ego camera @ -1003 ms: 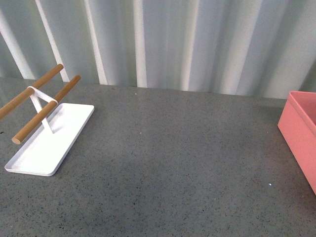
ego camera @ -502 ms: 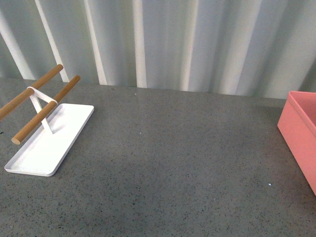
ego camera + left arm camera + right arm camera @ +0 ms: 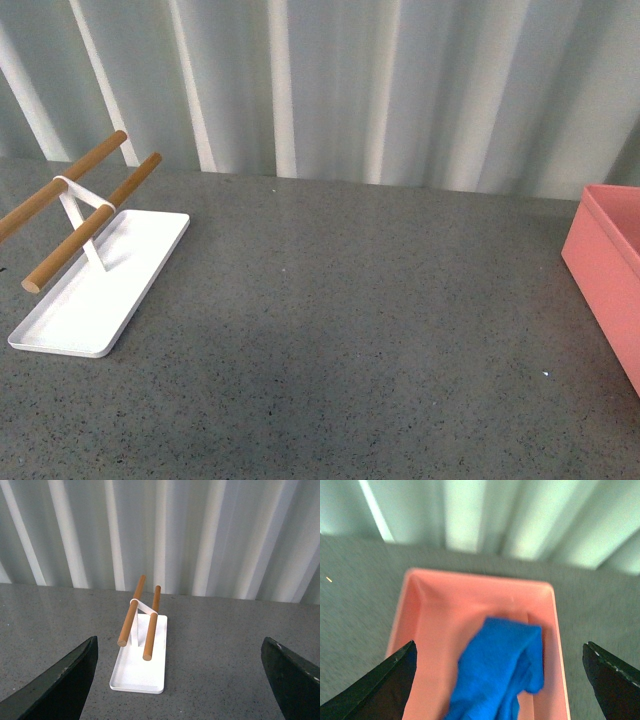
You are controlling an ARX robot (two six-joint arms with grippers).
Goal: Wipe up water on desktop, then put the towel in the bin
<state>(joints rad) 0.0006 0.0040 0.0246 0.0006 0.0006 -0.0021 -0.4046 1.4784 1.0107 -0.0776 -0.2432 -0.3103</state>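
Lying bunched inside the bin [image 3: 480, 645], the towel [image 3: 497, 672] sits directly below the right gripper [image 3: 500, 680], whose jaws stand wide apart and empty. Left gripper [image 3: 180, 680], also spread, faces the white tray [image 3: 140, 672]; desktop [image 3: 360, 330] looks dry.

Desktop [image 3: 350, 330]: tray [image 3: 95, 290] w/ two rails [image 3: 85, 225] far left, near back wall [image 3: 330, 90]. Bin [image 3: 605, 275] at far right edge, well apart from tray. Towel [image 3: 500, 672] inside bin, bunched, lying on its floor. Middle of desktop between tray & bin.
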